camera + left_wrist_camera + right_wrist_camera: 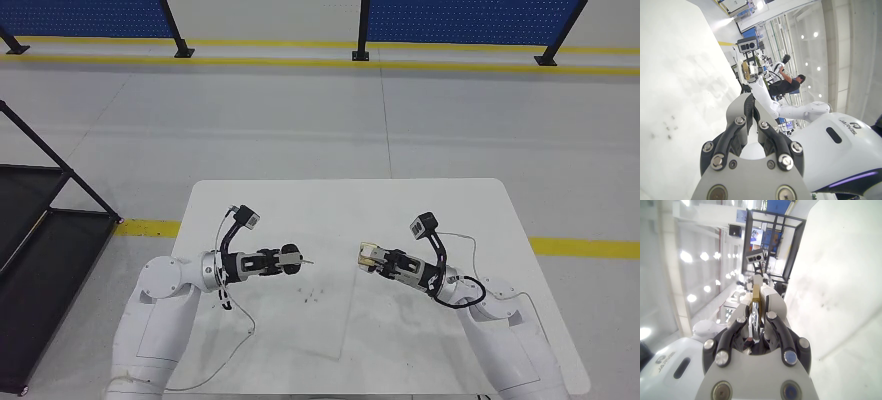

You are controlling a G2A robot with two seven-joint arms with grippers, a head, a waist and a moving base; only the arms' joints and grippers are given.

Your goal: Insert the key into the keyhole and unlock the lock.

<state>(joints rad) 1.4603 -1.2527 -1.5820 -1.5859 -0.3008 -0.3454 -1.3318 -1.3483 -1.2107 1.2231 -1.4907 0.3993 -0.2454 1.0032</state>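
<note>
Left hand (295,258) — clamped on thin metal key (304,261); right hand (370,257) — clamped on brass padlock (755,297) (both above white counter (400,210), facing, apart).

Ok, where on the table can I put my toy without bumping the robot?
The far strip of the white table, along its back edge, is bare. So is the near middle, by the small dark specks. Crowded: the middle, where the left pincer points its thin metal key at the brass padlock in the right pincer.
</note>
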